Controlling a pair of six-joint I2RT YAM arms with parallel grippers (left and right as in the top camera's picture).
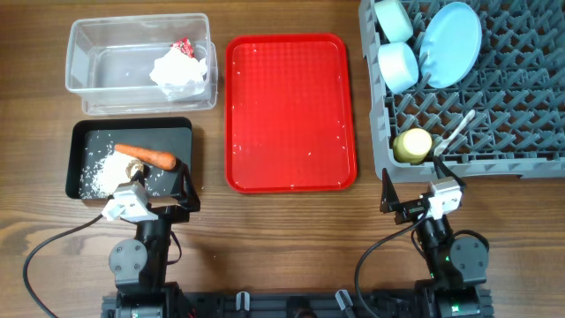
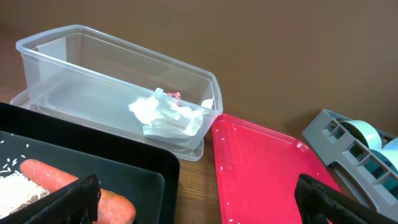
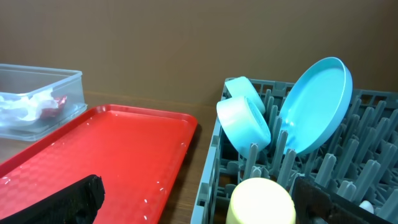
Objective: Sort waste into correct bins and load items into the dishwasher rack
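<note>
judging by the layout, looks done or all but done.

can find all the waste binned:
- crumpled napkins [image 1: 179, 72] and small red wrapper [image 1: 183, 46] inside the clear tub [image 1: 115, 66] at the far left
- orange carrot [image 1: 146, 156], brown lump [image 1: 134, 168] and a heap of white rice [image 1: 106, 172] inside the black tray [image 1: 168, 132], just in front of that tub

can count every dish in the dishwasher rack [image 1: 521, 124] on the right:
- two pale bowls set on edge at its far left corner, upper bowl [image 1: 393, 19] and lower bowl [image 1: 398, 66]; cannot tell mint from blue-white between them
- pale blue plate [image 1: 450, 44] standing tilted among the pegs just beside them
- yellow cup [image 1: 413, 144] at the near left corner, with white spoon [image 1: 456, 132] lying slantwise next to it

see nothing on the red tray [image 1: 287, 115] in the middle beyond a few pale specks, too small to name; possibly stray rice, possibly droplets.

raised well above the table at its near edge: left gripper [image 2: 202, 202] with jaws wide apart and nothing between them, looking over the black tray's corner toward the tub; right gripper [image 3: 196, 205] likewise spread and empty, facing the rack and the red tray.

leaves, at most, a check of those specks; otherwise no sorting or loading visibly outstanding.
</note>
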